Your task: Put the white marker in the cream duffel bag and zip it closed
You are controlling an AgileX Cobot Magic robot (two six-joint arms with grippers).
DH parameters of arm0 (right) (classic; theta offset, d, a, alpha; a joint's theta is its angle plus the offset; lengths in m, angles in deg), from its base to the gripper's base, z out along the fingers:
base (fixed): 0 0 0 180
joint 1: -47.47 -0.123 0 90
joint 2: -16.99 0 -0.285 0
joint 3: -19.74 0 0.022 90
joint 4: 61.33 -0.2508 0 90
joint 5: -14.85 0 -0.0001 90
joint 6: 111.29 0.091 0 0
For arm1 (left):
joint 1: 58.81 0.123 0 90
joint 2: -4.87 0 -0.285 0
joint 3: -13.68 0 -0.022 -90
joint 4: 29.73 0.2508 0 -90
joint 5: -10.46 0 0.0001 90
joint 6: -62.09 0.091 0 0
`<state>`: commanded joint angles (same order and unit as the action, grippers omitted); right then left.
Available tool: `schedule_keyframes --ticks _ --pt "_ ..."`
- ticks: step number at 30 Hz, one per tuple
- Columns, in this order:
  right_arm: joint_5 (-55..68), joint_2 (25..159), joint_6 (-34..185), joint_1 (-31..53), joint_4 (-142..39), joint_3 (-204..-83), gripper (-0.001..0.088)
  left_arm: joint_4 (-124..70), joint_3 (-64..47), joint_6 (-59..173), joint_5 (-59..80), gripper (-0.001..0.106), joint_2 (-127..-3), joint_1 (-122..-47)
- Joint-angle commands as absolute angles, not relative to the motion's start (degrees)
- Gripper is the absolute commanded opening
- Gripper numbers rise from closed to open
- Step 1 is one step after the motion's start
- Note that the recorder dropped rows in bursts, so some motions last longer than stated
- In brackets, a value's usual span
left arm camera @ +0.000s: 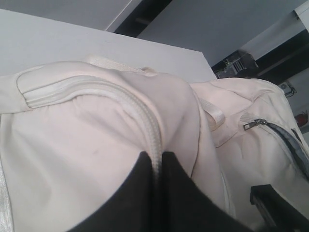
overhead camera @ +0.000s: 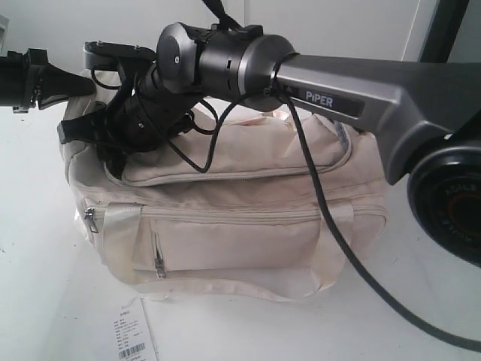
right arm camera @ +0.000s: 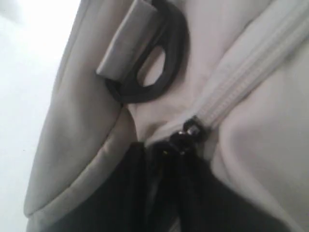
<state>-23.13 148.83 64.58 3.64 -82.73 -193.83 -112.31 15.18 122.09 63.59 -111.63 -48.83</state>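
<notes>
Pinching zip pull [right arm camera: 190, 129] at bag's [overhead camera: 248, 233] end with right tool [right arm camera: 164, 147]; clamping zip seam [left arm camera: 96, 89] with left tool [left arm camera: 155, 157]. Cannot see marker, likely inside bag, on counter [overhead camera: 45, 301]. Might lose the small pull if tugged off-line, or drag bag on losing left clamp.

My right arm [overhead camera: 361, 90] reaches from the right side across to the far left, with the forearm almost level. The wrist [overhead camera: 218, 60] bends down there, so my right gripper [right arm camera: 161, 154] points downward. Its jaws are nearly together and pinch the zip pull [right arm camera: 186, 135]. My left gripper [left arm camera: 154, 159] lies level at the left. Its two dark fingers [left arm camera: 130, 193] stand close together and nip a fold of the cream duffel bag [left arm camera: 87, 145].
</notes>
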Motion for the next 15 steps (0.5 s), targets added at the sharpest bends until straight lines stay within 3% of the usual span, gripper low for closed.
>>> schedule_keyframes --ticks 15 --pt "-32.0 143.2 59.7 3.6 -83.6 -193.8 0.0 -112.3 15.2 122.1 63.6 0.0 -111.6 -48.8"
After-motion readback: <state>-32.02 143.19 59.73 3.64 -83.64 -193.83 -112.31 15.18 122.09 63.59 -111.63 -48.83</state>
